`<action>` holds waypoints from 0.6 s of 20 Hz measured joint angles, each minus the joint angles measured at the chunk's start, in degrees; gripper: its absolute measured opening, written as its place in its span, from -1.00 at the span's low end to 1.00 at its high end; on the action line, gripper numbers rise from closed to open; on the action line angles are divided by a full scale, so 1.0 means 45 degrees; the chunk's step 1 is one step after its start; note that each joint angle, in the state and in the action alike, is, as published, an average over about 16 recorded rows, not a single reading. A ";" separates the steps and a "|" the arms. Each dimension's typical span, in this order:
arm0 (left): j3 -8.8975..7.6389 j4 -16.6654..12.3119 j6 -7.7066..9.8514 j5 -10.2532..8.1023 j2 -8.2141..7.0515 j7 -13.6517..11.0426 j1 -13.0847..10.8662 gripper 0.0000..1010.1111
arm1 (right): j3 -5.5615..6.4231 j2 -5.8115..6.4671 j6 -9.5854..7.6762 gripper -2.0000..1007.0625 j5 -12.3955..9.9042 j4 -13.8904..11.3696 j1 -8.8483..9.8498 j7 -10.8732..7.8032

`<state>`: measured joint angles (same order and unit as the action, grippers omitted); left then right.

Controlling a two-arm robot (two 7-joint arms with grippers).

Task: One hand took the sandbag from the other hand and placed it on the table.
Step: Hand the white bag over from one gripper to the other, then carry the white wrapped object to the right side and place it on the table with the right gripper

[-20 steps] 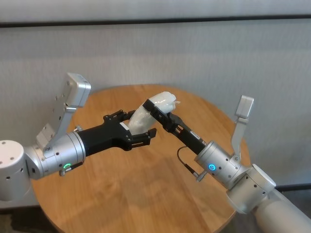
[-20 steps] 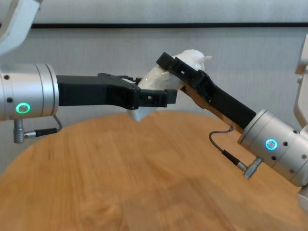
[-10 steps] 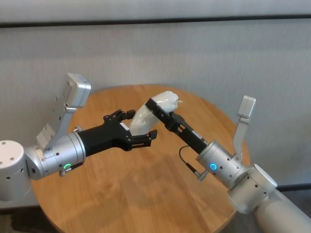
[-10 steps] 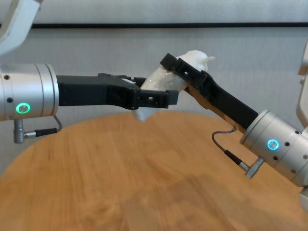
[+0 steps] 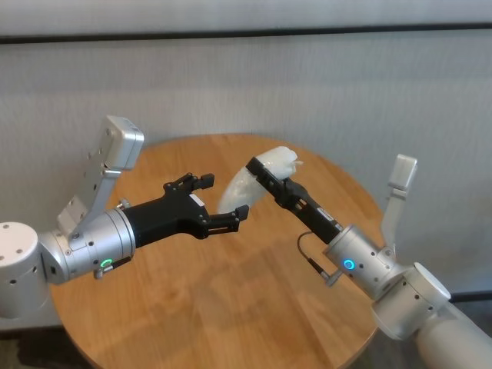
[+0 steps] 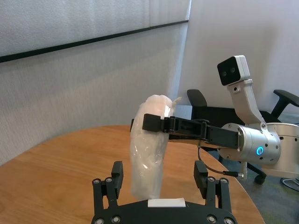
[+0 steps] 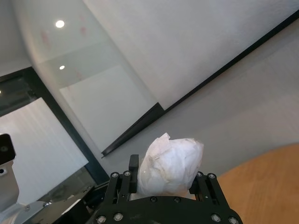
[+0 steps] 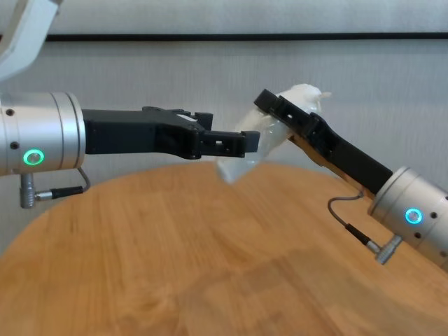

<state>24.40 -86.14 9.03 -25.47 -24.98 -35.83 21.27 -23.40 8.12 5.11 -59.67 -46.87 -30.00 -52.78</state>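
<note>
Head view: right tool (image 5: 265, 175) clamps sandbag (image 5: 254, 181); left tool (image 5: 221, 201) spread.

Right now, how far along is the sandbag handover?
Handover looks done: the blue-lit right tool grips the small white soft sandbag, and the green-lit left tool stands open, with the bag's lower end between its fingers, apparently not gripped. In hand: the bag held above the round wood-plank table. Not yet done: placing it down.

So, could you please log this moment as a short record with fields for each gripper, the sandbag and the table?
left gripper: green-lit, fingers open, no grip on the bag
right gripper: blue-lit, shut on the sandbag
sandbag: held in the air above the table, its lower end hanging between the left fingers
table: round wooden top
</note>
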 joint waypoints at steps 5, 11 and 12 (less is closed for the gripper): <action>0.0000 0.0002 0.0002 0.0003 0.0000 0.0004 0.0001 0.98 | 0.0266 0.0274 0.0128 0.14 0.0117 -0.0234 0.0228 0.0296; 0.0000 0.0004 0.0004 0.0005 0.0000 0.0006 0.0001 0.98 | 0.0575 0.0736 0.0196 0.14 0.0221 -0.0884 0.0697 0.0736; 0.0000 0.0004 0.0004 0.0005 0.0000 0.0007 0.0001 0.98 | 0.0625 0.0825 0.0196 0.14 0.0232 -0.1027 0.0794 0.0822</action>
<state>24.40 -86.13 9.04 -25.45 -24.98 -35.80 21.27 -20.59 11.83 5.99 -58.62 -51.49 -26.43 -49.09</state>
